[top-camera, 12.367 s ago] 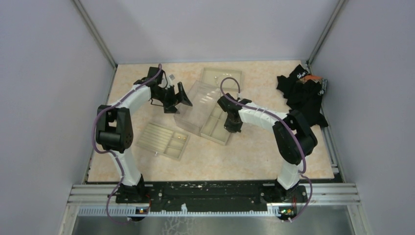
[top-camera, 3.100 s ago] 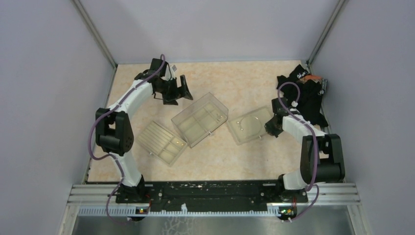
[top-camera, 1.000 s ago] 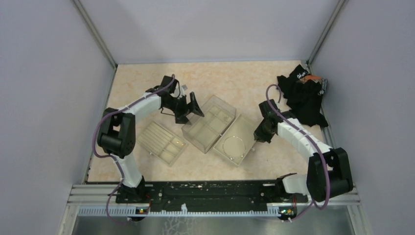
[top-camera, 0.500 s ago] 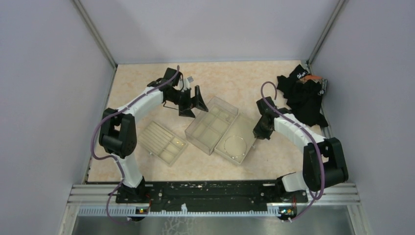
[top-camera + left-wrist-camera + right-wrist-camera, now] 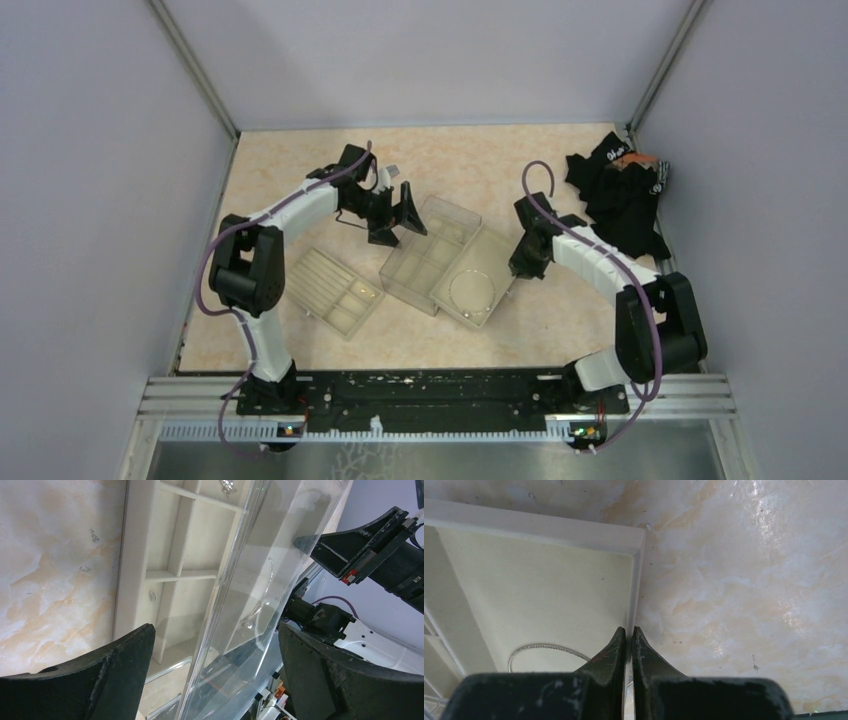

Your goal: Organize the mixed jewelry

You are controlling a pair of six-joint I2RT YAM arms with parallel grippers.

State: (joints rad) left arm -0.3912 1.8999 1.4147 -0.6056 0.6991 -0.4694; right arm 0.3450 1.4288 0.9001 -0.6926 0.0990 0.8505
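Left gripper: jaws spread wide, holding nothing, hovering over the far-left corner of the compartment box. It has come nearer and further right than three seconds ago.
Right gripper: fingers pressed together on the thin right wall of the flat tray, which runs into the gap between them.
Loop: lies flat inside the flat tray; in the right wrist view its arc shows just left of the fingers.
Flat tray shift: three seconds ago it sat right of the box, close to it. Now it lies against the box's near-right side, a little further left than half a second ago.
Compartment box shift: it has turned and slid slightly right.
Tiny piece: a pale glinting speck in one far compartment of the box, seen from the left wrist.
Slotted tray: left of the box, unmoved.
Black cloth heap: far right of the table, unmoved.
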